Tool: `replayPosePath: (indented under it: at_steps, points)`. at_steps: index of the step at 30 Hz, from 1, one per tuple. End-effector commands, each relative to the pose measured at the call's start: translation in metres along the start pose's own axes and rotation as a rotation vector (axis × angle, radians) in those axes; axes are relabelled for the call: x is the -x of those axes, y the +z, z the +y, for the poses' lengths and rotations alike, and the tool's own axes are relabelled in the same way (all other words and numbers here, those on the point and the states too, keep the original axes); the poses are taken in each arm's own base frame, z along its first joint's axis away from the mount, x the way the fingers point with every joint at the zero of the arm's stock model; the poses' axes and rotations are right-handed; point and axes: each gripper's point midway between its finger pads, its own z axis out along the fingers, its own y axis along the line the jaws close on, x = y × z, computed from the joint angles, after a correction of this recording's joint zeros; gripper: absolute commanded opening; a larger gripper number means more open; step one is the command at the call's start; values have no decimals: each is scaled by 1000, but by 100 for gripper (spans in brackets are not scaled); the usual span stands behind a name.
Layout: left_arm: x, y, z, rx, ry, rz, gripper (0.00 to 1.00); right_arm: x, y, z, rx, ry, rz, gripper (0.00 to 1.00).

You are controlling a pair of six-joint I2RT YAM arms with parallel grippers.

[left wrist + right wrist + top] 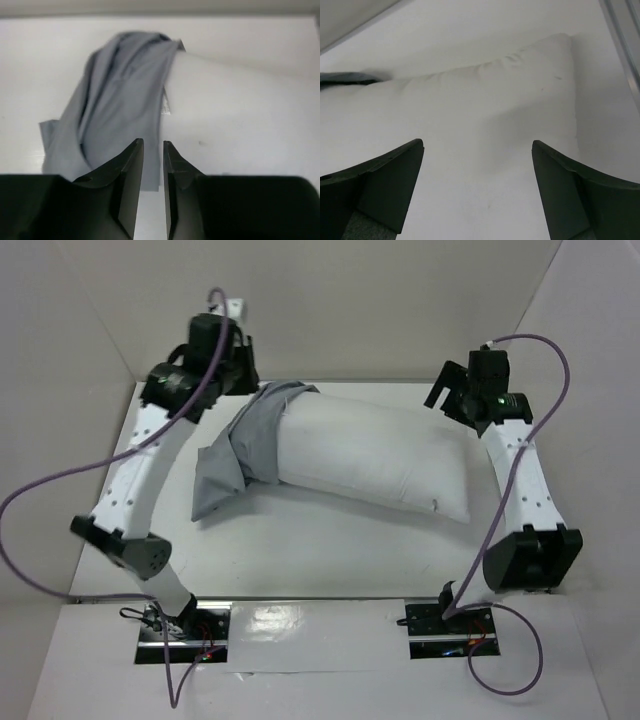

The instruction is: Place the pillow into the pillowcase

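Left hand (153,144) clenched, empty, pillowcase (120,90) just ahead; open, pinch hem (one layer only), draw over pillow (485,100); right hand (477,145) spread wide, pillow ahead.

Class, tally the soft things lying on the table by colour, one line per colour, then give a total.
White: 1, the pillow
Blue-grey: 1, the pillowcase
Total: 2
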Motion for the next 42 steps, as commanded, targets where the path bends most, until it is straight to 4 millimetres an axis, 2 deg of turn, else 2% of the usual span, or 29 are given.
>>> replayPosePath:
  at_steps: [1, 2, 3, 4, 5, 6, 7, 8, 11, 12, 14, 15, 16, 21, 25, 26, 29, 31, 33, 34, 35, 36, 37, 38, 39, 40, 41, 42]
  points:
    - [29, -48, 27, 36, -55, -116, 34, 8, -45, 21, 121, -35, -98, 96]
    - [14, -40, 29, 53, -61, -61, 34, -11, -40, 19, 123, -58, -55, 96]
    - [-2, -36, 34, 72, -90, 1, 37, -18, -45, 12, 107, -59, -49, 97]
    - [-27, -23, 35, 81, -89, 75, 38, -28, -46, 7, 96, -62, -26, 97]
    - [-42, -22, 31, 78, -91, 109, 40, -46, -39, -3, 68, -67, 13, 97]
    - [-54, -19, 31, 85, -80, 126, 44, -53, -45, -8, 65, -77, 19, 97]
    - [-59, -21, 32, 82, -92, 118, 55, -58, -44, -16, 44, -72, 23, 99]
    - [-76, -11, 32, 94, -75, 142, 62, -76, -39, -28, 13, -72, 70, 99]
    - [-97, -3, 32, 132, -75, 167, 74, -91, -36, -44, 16, -57, 116, 99]
    - [-96, -1, 33, 139, -76, 156, 74, -103, -31, -54, 3, -37, 152, 99]
    - [-98, 7, 31, 160, -74, 155, 74, -111, -30, -58, 26, -23, 181, 99]
    - [-100, 12, 37, 199, -65, 154, 74, -117, -28, -65, 16, -7, 200, 99]
    - [-100, 12, 36, 206, -57, 149, 74, -121, -27, -65, 21, -6, 212, 99]
    - [-110, 44, 36, 244, -18, 186, 72, -132, -17, -80, -17, 19, 246, 99]
    - [-125, 64, 36, 263, 0, 237, 61, -137, -10, -96, -64, 59, 262, 99]
    - [-130, 66, 37, 271, 7, 256, 56, -140, -8, -95, -57, 61, 267, 99]
    - [-131, 70, 37, 272, 8, 259, 51, -141, -4, -97, -56, 84, 276, 99]
    - [-131, 72, 32, 251, 4, 268, 37, -145, -1, -95, -53, 110, 288, 99]
    - [-121, 68, 28, 232, 7, 253, 20, -144, 2, -87, -9, 125, 290, 99]
    - [-119, 70, 24, 213, 11, 256, 0, -149, 6, -86, 1, 128, 307, 99]
    - [-118, 66, 19, 194, 27, 260, 0, -153, 7, -84, 14, 142, 314, 99]
    - [-118, 61, 5, 163, 41, 262, 0, -157, 6, -69, 77, 151, 333, 94]
    - [-111, 59, -12, 107, 56, 249, 0, -155, 9, -59, 129, 140, 318, 72]
    - [-115, 53, -35, 51, 101, 256, 0, -165, 8, -41, 182, 146, 340, 52]
    - [-116, 49, -52, 5, 123, 260, 0, -165, 5, -22, 253, 147, 346, 29]
    - [-100, 39, -75, -57, 124, 225, 0, -163, 7, -7, 299, 144, 324, 11]
    - [-100, 34, -94, -108, 134, 228, 0, -168, 1, 20, 362, 147, 338, 0]
    - [-114, 35, -119, -159, 180, 264, 0, -159, -10, 44, 450, 140, 315, 0]
